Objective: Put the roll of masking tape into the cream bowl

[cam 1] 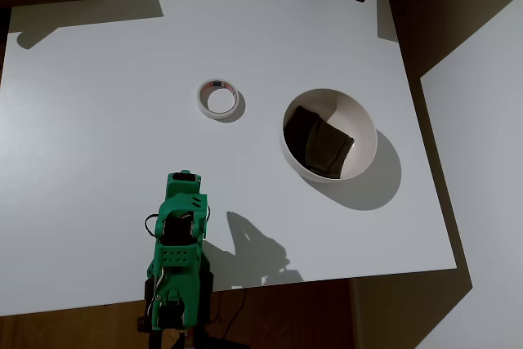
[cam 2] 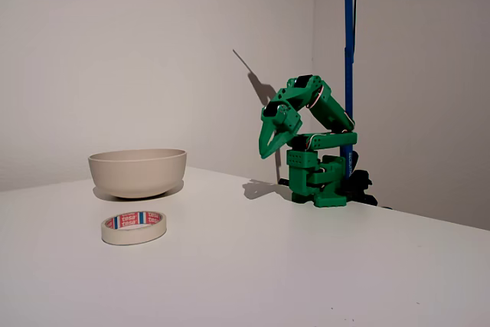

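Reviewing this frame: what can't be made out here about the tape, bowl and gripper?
- Bowl inside: hidden by its own wall in the fixed view.
- Tape print: too small to read overhead.
- Gripper: folded under the arm overhead; in the fixed view, open or shut is unclear.

Green arm (cam 2: 314,139) standing out against a white table (cam 1: 98,161).
The tape (cam 2: 134,227) is showing off-white with red, white and blue print; the bowl (cam 1: 359,116) is looking cream, a dark brown patch (cam 1: 319,143) lying inside.

Dim, sharp pictures; hard side light casts long dark shadows.
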Available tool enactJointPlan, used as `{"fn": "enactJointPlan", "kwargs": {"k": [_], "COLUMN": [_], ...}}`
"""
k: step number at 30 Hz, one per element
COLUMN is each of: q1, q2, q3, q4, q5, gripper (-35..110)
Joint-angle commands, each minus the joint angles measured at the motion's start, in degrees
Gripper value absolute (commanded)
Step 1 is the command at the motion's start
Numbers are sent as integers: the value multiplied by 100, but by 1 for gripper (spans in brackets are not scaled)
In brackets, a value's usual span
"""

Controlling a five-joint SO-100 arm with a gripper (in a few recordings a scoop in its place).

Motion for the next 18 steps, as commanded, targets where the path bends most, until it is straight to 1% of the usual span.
{"fn": "enactJointPlan", "kwargs": {"k": [1,13,18], "q1": [211,1072,1222], "q2": [-668,-3103,-4289], "q3": [-976,-2883,-4192], "q4": [79,-88,167], "q5": [53,-308,-352], "gripper": [-8,-8,-8]}}
